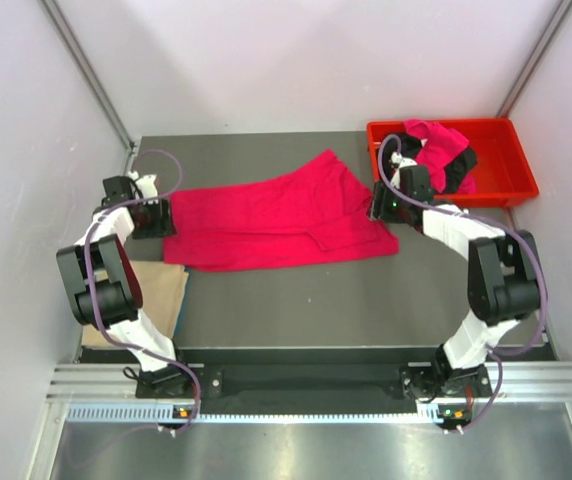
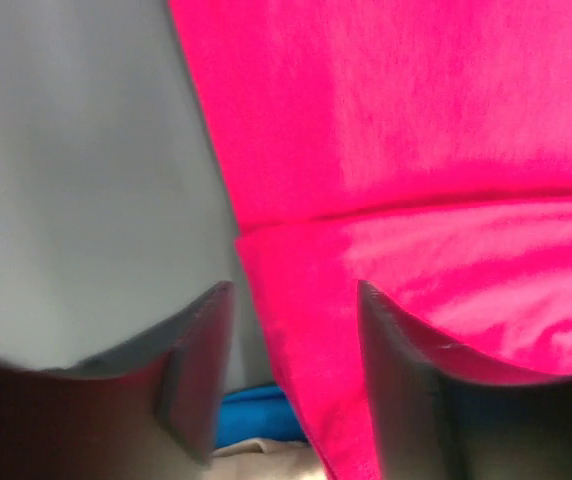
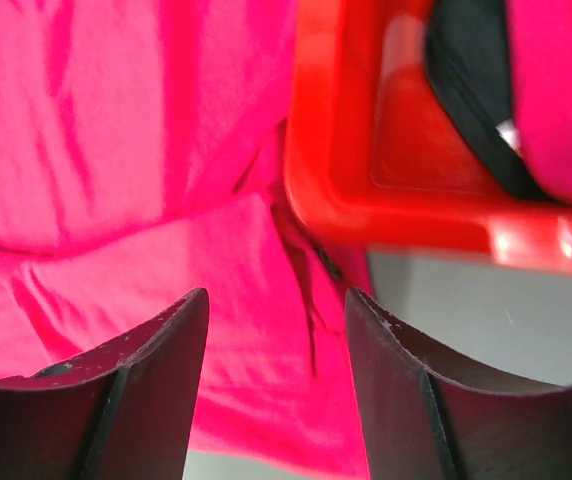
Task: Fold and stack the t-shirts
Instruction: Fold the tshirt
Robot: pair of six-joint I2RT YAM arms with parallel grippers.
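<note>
**A:** How do the claws stand?

**B:** The left gripper (image 2: 291, 350) has its fingers apart and nothing clamped. The left edge of the spread pink t-shirt (image 1: 276, 215) runs through the gap, with one finger over cloth and the other over bare table (image 1: 296, 300). The right gripper (image 3: 276, 340) is also spread wide, low over that shirt's right end, just beside the near-left corner of the red tray (image 1: 511, 190).

**A:** And the other shirts?

**B:** A second pink t-shirt (image 1: 436, 138) and a black t-shirt (image 1: 463, 172) lie bunched in the tray's left half. A tan t-shirt (image 1: 161, 290) lies at the table's near left.

**A:** The surroundings?

**B:** The tabletop is dark grey and matte, with pale walls (image 1: 286, 60) on three sides and a metal rail (image 1: 306, 385) along the near edge.

**A:** Anything hard to make out?

**B:** The left arm covers part of the tan shirt, and the pink one hides much of the black. I cannot tell whether either claw touches the cloth. A blue patch (image 2: 256, 415) low in the left wrist view is too blurred to identify.
</note>
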